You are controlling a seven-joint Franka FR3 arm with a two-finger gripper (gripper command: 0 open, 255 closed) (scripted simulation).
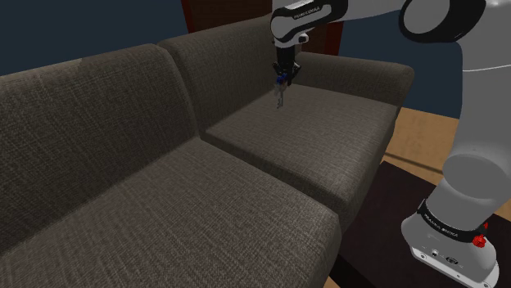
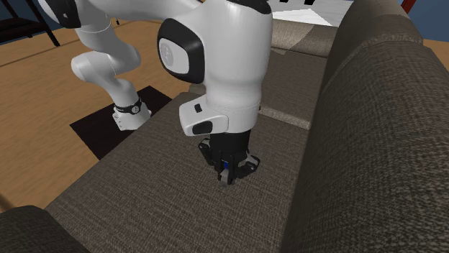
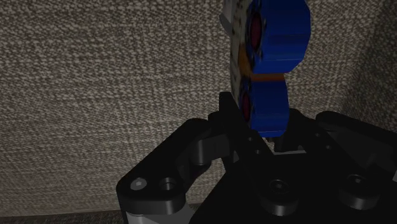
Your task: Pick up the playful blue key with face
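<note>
We judge the pick-up nearly done: our gripper (image 3: 264,130) is clamped on the lower end of the blue key (image 3: 273,57), and in the shoulder view the key seems to hang from it just above the sofa (image 1: 270,155) seat, so at most a higher lift remains. The key's face is hard to make out beyond red spots. In the second exterior view the arm (image 2: 216,65) covers all but a speck of blue.

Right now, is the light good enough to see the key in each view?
Shoulder view: dim, the blue toy key with red spots is a dark shape under the jaws. Wrist view: key vivid against the lit brown woven sofa. Second exterior view: a blue sliver, no glare.
</note>
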